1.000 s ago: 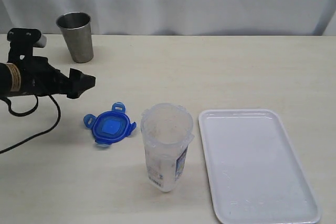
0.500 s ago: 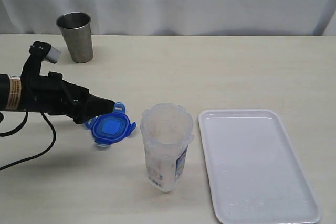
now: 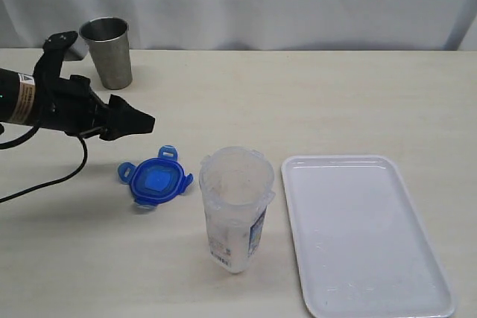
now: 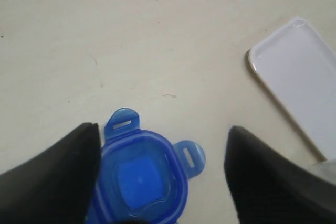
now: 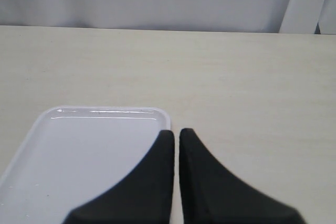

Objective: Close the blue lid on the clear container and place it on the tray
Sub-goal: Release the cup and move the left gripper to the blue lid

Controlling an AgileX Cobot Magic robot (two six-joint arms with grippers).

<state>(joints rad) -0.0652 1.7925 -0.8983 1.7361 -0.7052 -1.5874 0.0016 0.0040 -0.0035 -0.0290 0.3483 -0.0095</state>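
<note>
- Exterior view shows the small rounded-square blue plastic lid (image 3: 155,180) lying flat on the pale surface (image 3: 313,94), flaps splayed. It sits just left of the tall clear plastic container (image 3: 235,206), which stands open and upright beside the flat white rectangular tray (image 3: 365,232).
- The left claw (image 3: 138,121) hovers over the lid's far-left side, spread wide and empty; its wrist view frames the lid between the fingers.
- The right claw (image 5: 176,135) is pinched nearly together on nothing.
- Risks, as I judge them:
  - the fingers may nip one thin flap, so the lid tilts or slips;
  - a flat lid may skid away;
  - pressing off-centre could topple the narrow container.
- The container's low label carries a barcode and blue print, too small to read; no writing is legible on the lid.
</note>
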